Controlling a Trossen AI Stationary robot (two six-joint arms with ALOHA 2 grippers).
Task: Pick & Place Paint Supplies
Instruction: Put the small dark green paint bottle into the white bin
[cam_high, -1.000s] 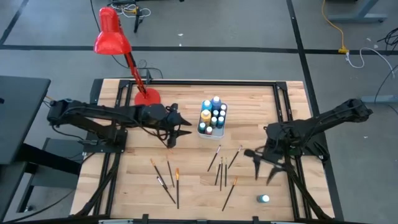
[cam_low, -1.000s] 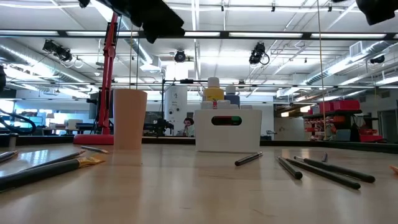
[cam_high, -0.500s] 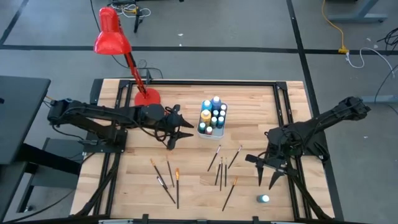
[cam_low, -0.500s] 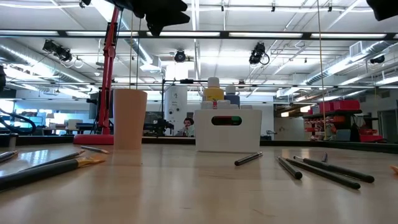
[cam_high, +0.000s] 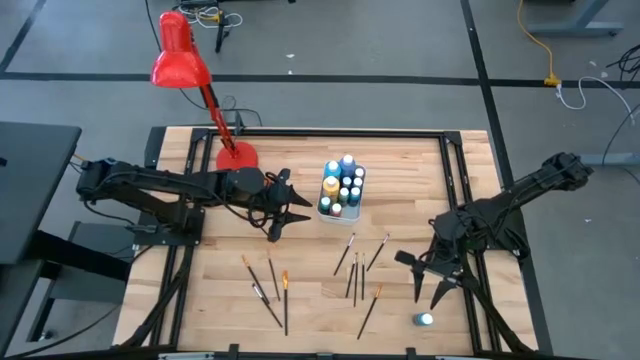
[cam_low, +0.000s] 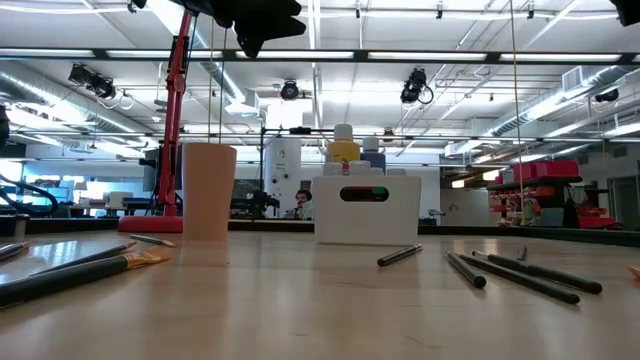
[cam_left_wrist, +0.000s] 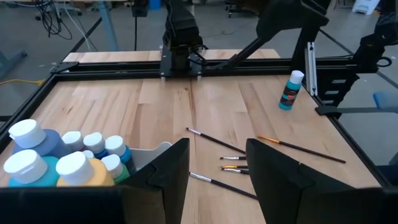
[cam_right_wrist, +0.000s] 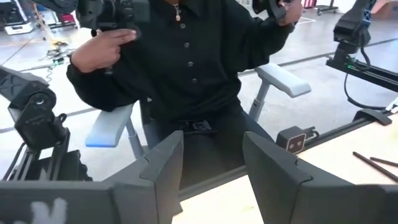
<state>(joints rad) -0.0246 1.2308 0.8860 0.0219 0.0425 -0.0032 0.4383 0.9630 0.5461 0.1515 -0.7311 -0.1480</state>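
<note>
We judge the white caddy (cam_high: 342, 190) at mid-bench, packed with white-capped bottles, the heaviest and stiffest item. The lone teal bottle (cam_high: 426, 320) near the front edge should be light, rigid and slick, best pinched across its body below the cap; the right claw (cam_high: 432, 284) hangs near it, jaws apart and empty. The scattered brushes (cam_high: 352, 272) are thin and prone to roll, best taken mid-handle; the left claw (cam_high: 288, 212) waits open beside the caddy.

A wooden table (cam_high: 300, 310) is set on a grey floor (cam_high: 400, 40). A red desk lamp (cam_high: 180, 60) stands at its far left. Strip lights (cam_low: 560, 95) are hung overhead.
</note>
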